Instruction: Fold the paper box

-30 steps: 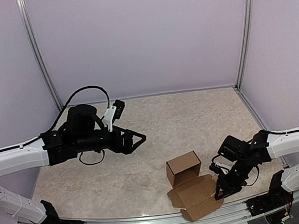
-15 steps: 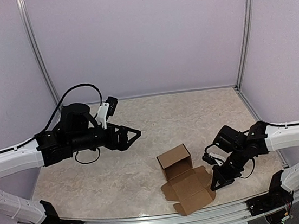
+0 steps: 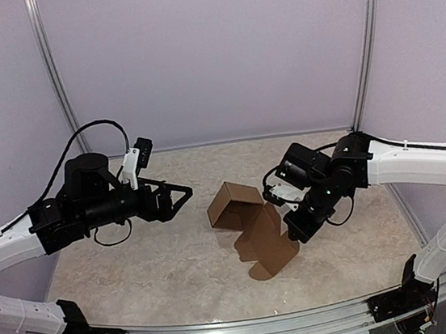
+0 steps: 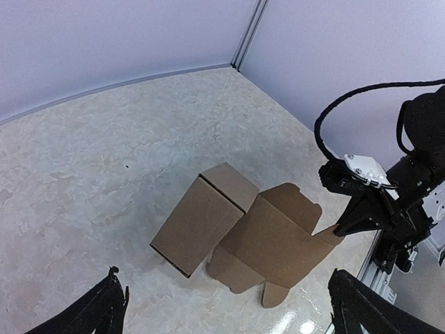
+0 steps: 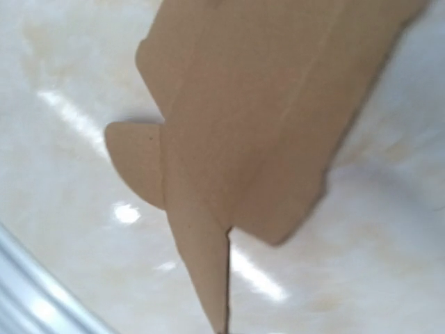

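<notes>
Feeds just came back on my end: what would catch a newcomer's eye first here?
The brown paper box is held up half-folded over the middle of the table, its body tipped on its side and its flaps spread toward the near edge. The right tool is shut on the corner of one flap. The left tool hangs wide open to the box's left, pointing at it.

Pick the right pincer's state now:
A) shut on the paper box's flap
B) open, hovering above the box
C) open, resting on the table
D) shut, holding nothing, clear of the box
A: in the left wrist view the right pincer is closed with no gap on the flap tip of the paper box.
</notes>
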`<state>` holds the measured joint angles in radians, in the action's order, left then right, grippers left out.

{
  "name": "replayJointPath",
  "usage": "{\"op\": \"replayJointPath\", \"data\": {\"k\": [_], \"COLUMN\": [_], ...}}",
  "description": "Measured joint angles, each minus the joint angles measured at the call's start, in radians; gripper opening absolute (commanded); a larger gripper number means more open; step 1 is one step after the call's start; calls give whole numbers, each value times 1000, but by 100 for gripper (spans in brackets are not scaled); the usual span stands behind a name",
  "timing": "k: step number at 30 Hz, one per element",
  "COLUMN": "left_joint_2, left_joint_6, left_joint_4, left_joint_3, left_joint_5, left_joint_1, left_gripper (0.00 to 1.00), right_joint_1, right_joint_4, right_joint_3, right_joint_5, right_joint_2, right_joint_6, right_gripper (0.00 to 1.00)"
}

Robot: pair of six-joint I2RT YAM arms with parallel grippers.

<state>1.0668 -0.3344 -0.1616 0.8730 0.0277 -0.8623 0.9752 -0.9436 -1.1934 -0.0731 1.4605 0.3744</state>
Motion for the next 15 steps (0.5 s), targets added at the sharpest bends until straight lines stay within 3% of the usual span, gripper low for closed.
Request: {"op": "replayJointPath", "data": {"k": [7,15], "left_joint_2": [-57,-57], "left_joint_6": [2,5], "left_joint_4": [-24,-58], "left_joint_3": [-9,0], "left_joint_5": [-30,-35], "left_joint_1": [0,3], "left_gripper": [99,99], "right_joint_1": [67,85], "right_joint_4": [-154,-233], "right_joint_3": [-240,-364], "right_joint_5": [263,389], "right_joint_2": [95,121], "right_joint_6": [-174,-468], "right_gripper": [0,0]}}
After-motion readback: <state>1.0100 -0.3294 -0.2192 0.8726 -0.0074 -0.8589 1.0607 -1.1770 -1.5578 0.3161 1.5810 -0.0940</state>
